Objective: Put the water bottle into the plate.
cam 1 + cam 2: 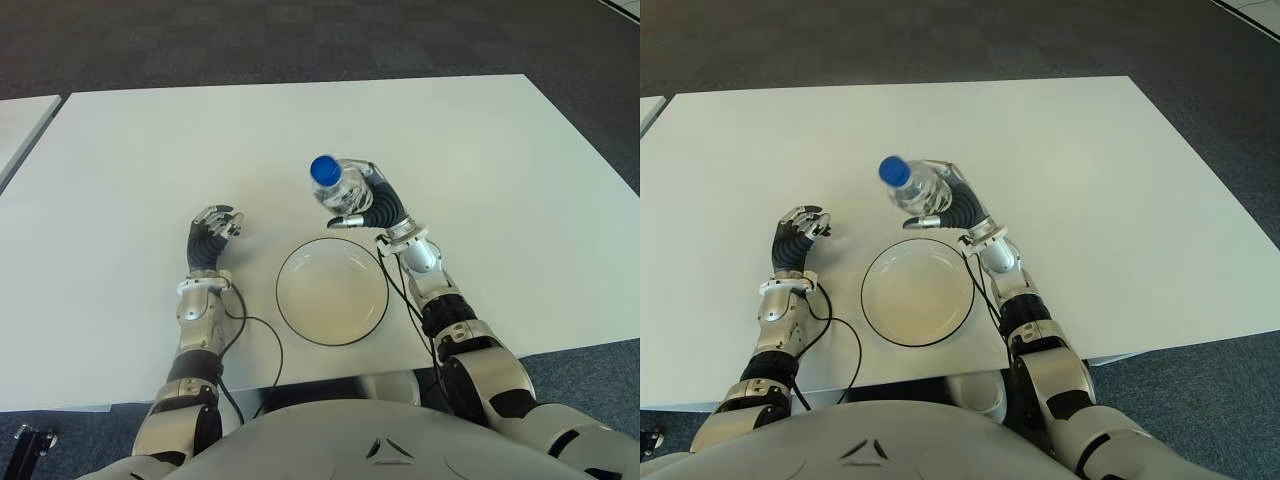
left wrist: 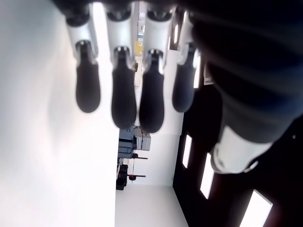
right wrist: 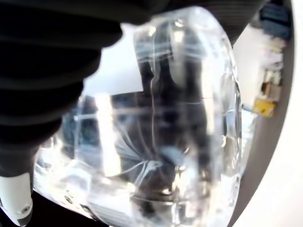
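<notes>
The right hand has its fingers wrapped around the water bottle and holds it by its clear body, with the blue cap pointing up toward the camera. The bottle is held just past the far edge of the plate, at about one o'clock from the middle of the plate, so it is not in the plate yet. The bottle is not touching the white surface but is lifted well off it. In the right wrist view the clear plastic fills almost the whole picture, with dark fingers pressed against it. The left hand shows at about nine o'clock from the plate, well apart from the bottle; its fingers are curled inward and hold nothing. The bottle looks like thin, see-through plastic, so I think it is light and a bit squishy, and it may dent if squeezed too hard. The smooth sides could be slippery, so a snug hold around the middle of the body seems best, not up at the cap. It is tall and thin, so it could tip over when it is set down on the plate's curved bottom. The plate looks hard and smooth, and the bottle may slide on it.
</notes>
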`<state>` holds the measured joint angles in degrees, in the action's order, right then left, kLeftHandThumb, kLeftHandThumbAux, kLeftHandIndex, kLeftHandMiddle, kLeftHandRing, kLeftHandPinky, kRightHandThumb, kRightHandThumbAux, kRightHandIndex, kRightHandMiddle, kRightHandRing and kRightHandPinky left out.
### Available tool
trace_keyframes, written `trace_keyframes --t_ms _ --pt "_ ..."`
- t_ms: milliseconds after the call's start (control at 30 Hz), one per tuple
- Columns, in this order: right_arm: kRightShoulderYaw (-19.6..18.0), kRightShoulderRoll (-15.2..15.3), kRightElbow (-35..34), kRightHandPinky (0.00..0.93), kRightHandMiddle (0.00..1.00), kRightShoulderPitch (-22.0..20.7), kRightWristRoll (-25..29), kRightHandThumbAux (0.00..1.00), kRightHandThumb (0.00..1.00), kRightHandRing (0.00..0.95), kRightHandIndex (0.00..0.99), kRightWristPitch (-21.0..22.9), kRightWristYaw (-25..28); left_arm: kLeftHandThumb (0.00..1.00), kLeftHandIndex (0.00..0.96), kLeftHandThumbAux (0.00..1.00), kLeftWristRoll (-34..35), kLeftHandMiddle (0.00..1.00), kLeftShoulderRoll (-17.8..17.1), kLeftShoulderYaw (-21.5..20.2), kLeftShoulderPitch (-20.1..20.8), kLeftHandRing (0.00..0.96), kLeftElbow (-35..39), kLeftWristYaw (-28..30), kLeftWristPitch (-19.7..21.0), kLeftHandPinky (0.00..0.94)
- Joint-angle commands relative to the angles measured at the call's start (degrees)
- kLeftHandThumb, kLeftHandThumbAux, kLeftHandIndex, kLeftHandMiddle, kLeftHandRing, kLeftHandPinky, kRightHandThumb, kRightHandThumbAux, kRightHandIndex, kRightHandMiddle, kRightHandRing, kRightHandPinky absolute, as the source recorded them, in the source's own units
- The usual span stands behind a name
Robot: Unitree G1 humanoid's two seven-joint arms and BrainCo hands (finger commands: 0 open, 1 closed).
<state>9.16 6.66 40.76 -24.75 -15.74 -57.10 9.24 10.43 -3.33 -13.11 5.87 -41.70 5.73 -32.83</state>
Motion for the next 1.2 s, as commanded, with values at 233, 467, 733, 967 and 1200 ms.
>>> trace_keyframes --t_ms 233,467,733,967,1200 --pt "7.8 6.4 -0.7 0.908 0.938 -1.4 4.1 0.724 0.702 0.909 0.437 -1.2 14.8 0.708 0.435 0.709 0.7 0.585 1.1 -0.3 -1.5 0.560 -3.2 0.3 1.6 0.543" --pt "11.8 9.5 -6.4 0.910 0.960 1.1 2.0 0.723 0.704 0.919 0.437 2.4 20.7 0.708 0.435 0.709 0.3 0.587 1.0 -0.2 -1.6 0.567 -3.2 0.0 1.4 0.550" --pt "14.4 13.4 -17.4 0.882 0.946 4.4 -4.7 0.723 0.705 0.903 0.437 12.6 23.8 0.708 0.435 0.710 0.5 0.585 1.0 -0.3 -1.5 0.566 -3.3 0.2 1.6 0.545" --pt "15.3 15.5 -27.2 0.884 0.927 7.7 -12.4 0.723 0.706 0.892 0.438 24.0 24.1 0.708 0.434 0.710 0.6 0.585 0.9 -0.4 -1.4 0.564 -3.2 0.1 1.9 0.547" --pt "15.4 16.5 -38.0 0.887 0.913 10.8 -17.7 0.722 0.708 0.891 0.438 36.4 26.2 0.708 0.435 0.710 0.9 0.586 0.9 -0.5 -1.5 0.568 -2.8 0.3 2.0 0.553"
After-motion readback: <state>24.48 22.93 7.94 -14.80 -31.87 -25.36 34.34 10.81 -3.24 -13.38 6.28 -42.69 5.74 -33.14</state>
